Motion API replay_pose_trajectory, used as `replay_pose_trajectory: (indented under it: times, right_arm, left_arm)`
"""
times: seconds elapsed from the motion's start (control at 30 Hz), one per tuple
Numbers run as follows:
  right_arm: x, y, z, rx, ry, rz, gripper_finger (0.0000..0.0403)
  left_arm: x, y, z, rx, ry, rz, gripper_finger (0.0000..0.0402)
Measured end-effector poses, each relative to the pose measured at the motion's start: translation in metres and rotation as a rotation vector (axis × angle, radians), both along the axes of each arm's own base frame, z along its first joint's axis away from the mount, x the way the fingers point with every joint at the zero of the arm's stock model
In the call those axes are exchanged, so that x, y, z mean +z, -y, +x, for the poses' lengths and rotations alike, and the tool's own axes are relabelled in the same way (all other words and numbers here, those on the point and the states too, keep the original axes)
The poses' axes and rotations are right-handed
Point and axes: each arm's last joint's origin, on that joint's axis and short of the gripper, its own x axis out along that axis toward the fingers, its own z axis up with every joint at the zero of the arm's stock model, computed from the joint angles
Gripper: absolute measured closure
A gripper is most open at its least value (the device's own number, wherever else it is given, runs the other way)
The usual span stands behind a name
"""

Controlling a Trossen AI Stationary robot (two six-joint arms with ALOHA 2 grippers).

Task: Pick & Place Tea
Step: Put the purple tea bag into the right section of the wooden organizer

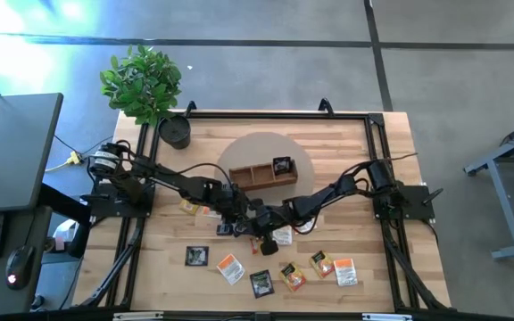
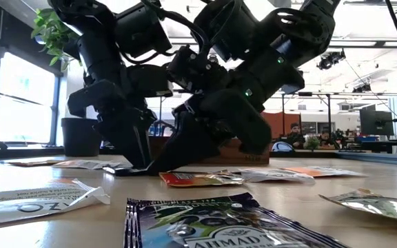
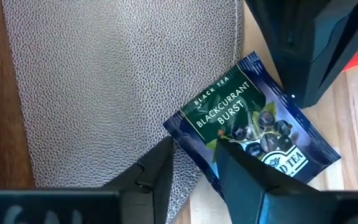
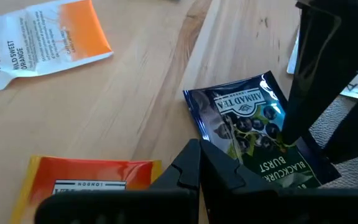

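tabletop (image 1: pixel 391 160): pale wood | centre: round grey mat (image 1: pixel 261 147) under wooden tray (image 1: pixel 255 175) | 11 o'clock: black pot (image 1: pixel 175 131) | 6 o'clock: scattered tea packets (image 1: pixel 230 268)

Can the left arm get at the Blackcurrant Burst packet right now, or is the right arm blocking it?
Probably yes. The left gripper already straddles an edge of the Blackcurrant Burst packet, its fingers either side. The right gripper, shut, crowds the same packet but does not cover that edge.

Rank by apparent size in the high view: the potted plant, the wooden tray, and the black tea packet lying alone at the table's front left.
1. Potted plant, its foliage covering the largest area.
2. Wooden tray, long but narrower.
3. Black tea packet, clearly smallest.
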Motion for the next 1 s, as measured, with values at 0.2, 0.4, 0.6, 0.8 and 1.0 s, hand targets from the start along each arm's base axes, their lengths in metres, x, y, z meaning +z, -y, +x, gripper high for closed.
replay_pose_trajectory:
  times: [0.2,0.4,0.6,0.8,1.0]
  right_arm:
    - [0.000,0.001,0.000,-0.006,-0.002,-0.003,0.0402]
    - [0.000,0.002,0.000,-0.011,-0.003,-0.007,0.0402]
    - [0.000,0.002,0.000,-0.011,-0.004,-0.007,0.0403]
    - [0.001,0.002,0.000,0.008,-0.001,-0.001,0.0403]
    - [0.025,-0.003,-0.008,0.036,-0.015,-0.024,0.0402]
  left_arm:
    - [0.000,0.001,0.001,-0.006,0.015,-0.016,0.0297]
    - [0.001,0.001,0.003,-0.010,0.031,-0.026,0.0315]
    - [0.001,0.001,0.003,-0.010,0.033,-0.030,0.0353]
    - [0.001,0.001,0.003,0.006,0.034,-0.025,0.0393]
    - [0.001,0.001,0.003,0.029,0.038,-0.024,0.0400]
